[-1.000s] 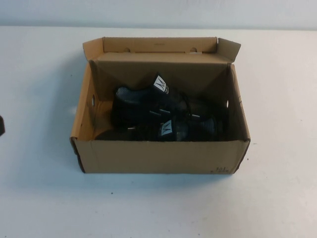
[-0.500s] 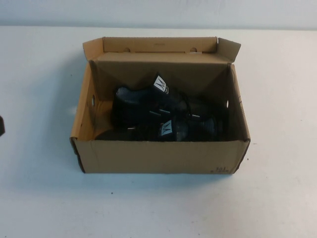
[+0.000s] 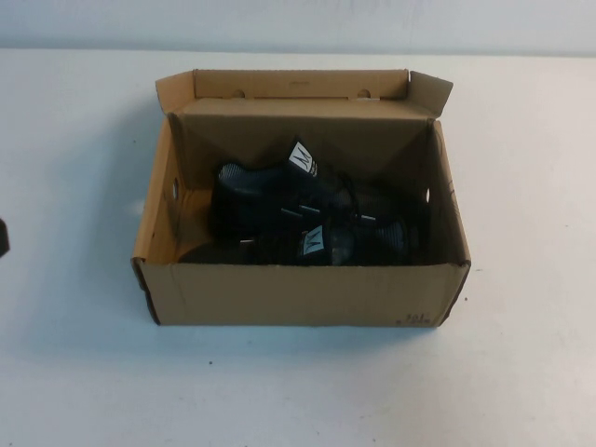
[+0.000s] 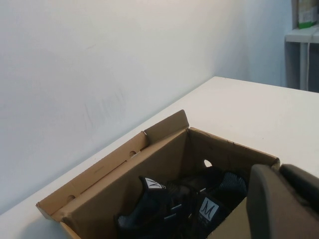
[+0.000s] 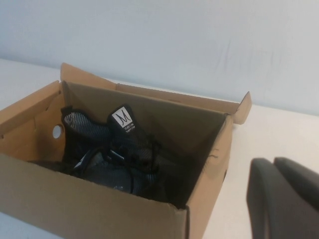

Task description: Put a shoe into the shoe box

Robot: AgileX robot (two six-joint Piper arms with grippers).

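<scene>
The cardboard box point(image 3: 303, 214) stands open on the white surface point(image 3: 521, 372). Two black shoes point(image 3: 307, 219) lie inside it. The left pincer point(image 4: 286, 204) and the right pincer point(image 5: 284, 199) are each near the box, touching nothing; both are shut and empty.

My work surface is a white table point(image 3: 74, 372) set against a plain pale wall point(image 4: 99, 59); a white shelf unit point(image 4: 303, 45) stands beyond its end.
</scene>
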